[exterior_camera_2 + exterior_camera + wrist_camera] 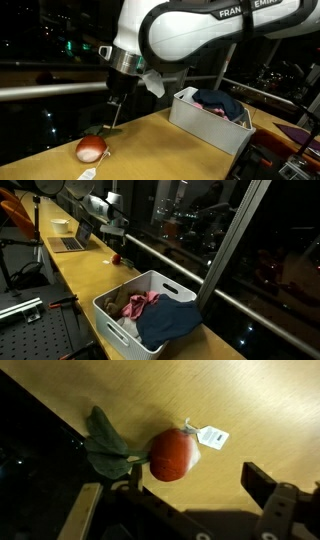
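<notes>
Wooden bench (150,140) against a dark night window. My end effector (180,506) stood spread, holding nothing. The red fruit (172,454) lay on the bench just beyond it. Its leaf (105,448) pointed window-ward from the fruit, in line with my jaws' opening.

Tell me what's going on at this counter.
A Franka arm has its gripper low over the wooden counter, jaws open. It is right beside a red round object with a green leaf and a white tag. Nothing is gripped. A white basket of clothes sits farther along the counter, and a laptop lies at the far end.
</notes>
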You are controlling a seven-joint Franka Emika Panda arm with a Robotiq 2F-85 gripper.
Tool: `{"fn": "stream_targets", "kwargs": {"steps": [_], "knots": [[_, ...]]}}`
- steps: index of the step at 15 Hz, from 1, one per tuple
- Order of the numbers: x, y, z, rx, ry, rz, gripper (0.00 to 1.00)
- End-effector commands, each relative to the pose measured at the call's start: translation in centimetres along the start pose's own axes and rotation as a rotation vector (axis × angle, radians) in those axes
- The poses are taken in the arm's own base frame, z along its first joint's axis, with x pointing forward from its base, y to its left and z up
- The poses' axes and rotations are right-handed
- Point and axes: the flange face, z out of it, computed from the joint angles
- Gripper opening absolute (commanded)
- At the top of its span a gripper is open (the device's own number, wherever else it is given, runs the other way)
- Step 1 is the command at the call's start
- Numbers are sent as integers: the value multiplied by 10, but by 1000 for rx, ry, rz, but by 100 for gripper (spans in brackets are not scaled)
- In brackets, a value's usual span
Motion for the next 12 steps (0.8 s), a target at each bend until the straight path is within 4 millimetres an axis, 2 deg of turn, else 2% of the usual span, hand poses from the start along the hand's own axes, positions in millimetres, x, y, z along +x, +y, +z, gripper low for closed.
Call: {"fn": "stream_targets", "kwargs": {"steps": [1, 6, 11, 12], "knots": [[20, -3, 34, 19, -5, -45, 100], [31, -13, 75, 54, -13, -80, 100], [35, -24, 100, 36, -26, -93, 100], [35, -25, 106, 39, -25, -91, 97]]}}
